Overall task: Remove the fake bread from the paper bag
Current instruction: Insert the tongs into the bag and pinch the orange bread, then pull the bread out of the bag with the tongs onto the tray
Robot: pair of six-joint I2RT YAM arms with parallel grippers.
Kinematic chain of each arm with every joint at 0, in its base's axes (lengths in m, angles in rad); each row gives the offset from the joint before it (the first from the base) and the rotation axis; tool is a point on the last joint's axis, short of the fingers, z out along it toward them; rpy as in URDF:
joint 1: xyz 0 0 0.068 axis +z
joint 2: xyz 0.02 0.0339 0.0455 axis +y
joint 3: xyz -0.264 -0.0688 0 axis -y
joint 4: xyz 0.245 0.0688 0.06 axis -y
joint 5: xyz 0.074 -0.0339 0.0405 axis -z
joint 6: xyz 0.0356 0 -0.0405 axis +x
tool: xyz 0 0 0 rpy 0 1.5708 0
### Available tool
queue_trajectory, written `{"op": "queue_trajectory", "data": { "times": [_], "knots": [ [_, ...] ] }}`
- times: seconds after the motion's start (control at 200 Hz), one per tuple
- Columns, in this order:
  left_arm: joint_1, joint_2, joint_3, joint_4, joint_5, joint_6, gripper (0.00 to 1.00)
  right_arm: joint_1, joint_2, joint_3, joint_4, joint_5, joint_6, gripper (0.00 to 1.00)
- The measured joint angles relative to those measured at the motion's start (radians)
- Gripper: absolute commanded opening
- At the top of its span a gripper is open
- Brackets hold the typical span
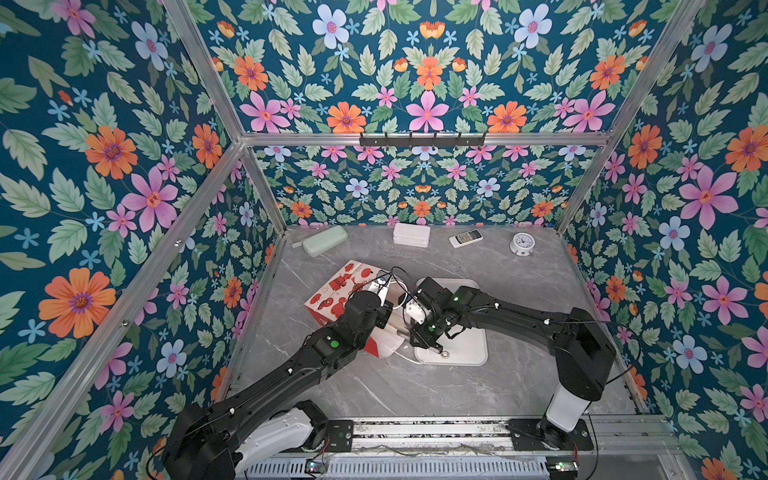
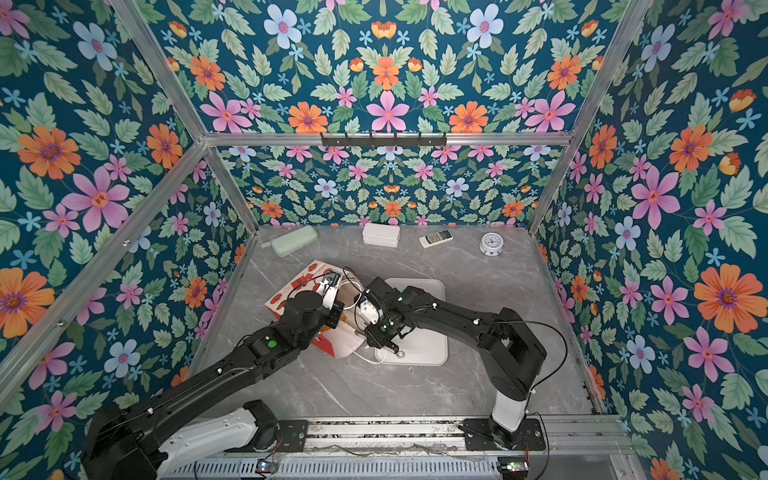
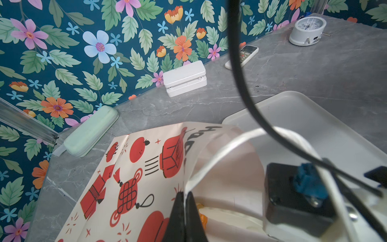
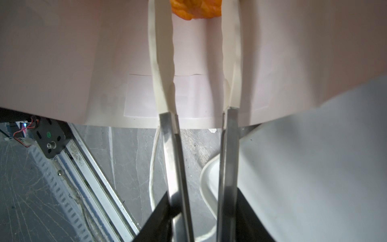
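Ahead, fake bread (image 4: 195, 9) inside paper bag (image 4: 83, 52), beyond right fingers (image 4: 168, 130).

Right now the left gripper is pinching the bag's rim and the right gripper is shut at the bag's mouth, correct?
One thing is off: the right gripper is open, not shut; the right wrist view shows its fingers apart at the paper bag's mouth. The left gripper does pinch the rim.

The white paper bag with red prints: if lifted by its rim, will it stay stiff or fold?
Probably it folds: the white printed paper bag bows where the shut left tool pinches its rim. It looks light, so a push would likely slide it on the smooth grey table. The orange toy bread inside may shift.
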Motion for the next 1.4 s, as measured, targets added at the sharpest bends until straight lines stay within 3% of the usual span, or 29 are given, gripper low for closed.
{"op": "queue_trajectory", "data": {
  "times": [0.375, 0.685, 1.07, 1.4],
  "knots": [
    [0.000, 0.013, 0.006, -0.025, 0.031, 0.000, 0.00, -0.001, -0.040, -0.019, 0.039, 0.042, -0.019, 0.51],
    [0.000, 0.020, 0.007, -0.025, 0.045, 0.000, 0.00, -0.008, 0.013, 0.018, 0.063, 0.059, -0.054, 0.51],
    [0.000, 0.019, -0.006, -0.014, 0.060, -0.003, 0.00, -0.009, 0.000, -0.003, 0.081, 0.016, -0.097, 0.16],
    [-0.001, 0.035, -0.005, 0.014, 0.031, -0.005, 0.00, -0.010, -0.141, -0.031, -0.008, -0.001, -0.100, 0.10]
  ]
}}
